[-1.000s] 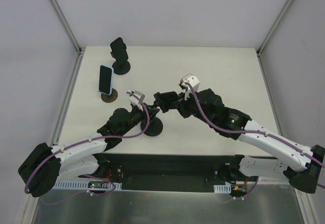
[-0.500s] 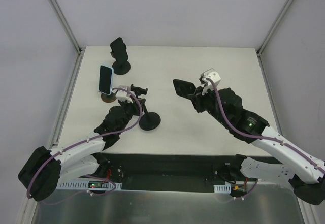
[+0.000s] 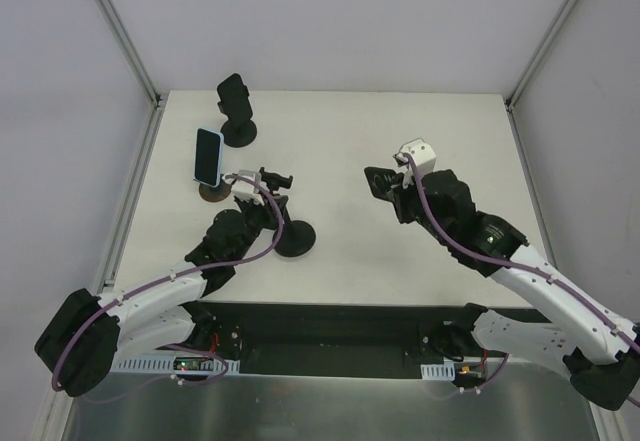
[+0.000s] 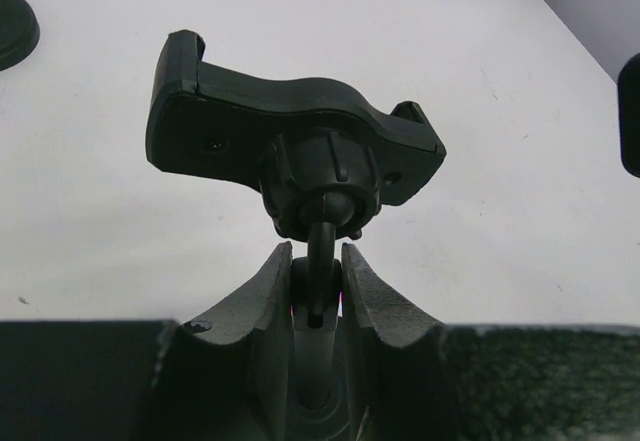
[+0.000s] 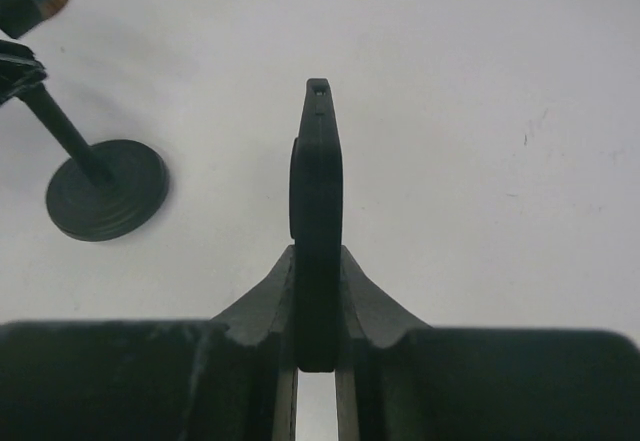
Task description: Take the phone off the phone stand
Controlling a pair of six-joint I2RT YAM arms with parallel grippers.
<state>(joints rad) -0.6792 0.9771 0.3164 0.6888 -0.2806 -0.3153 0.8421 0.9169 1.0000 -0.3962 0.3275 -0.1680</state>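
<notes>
In the right hand [image 5: 317,257] sits a slim black phone [image 5: 316,161].

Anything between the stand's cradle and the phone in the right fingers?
Nothing. In the top view only bare table shows between the cradle and the phone. The left wrist view shows the same gap.
</notes>
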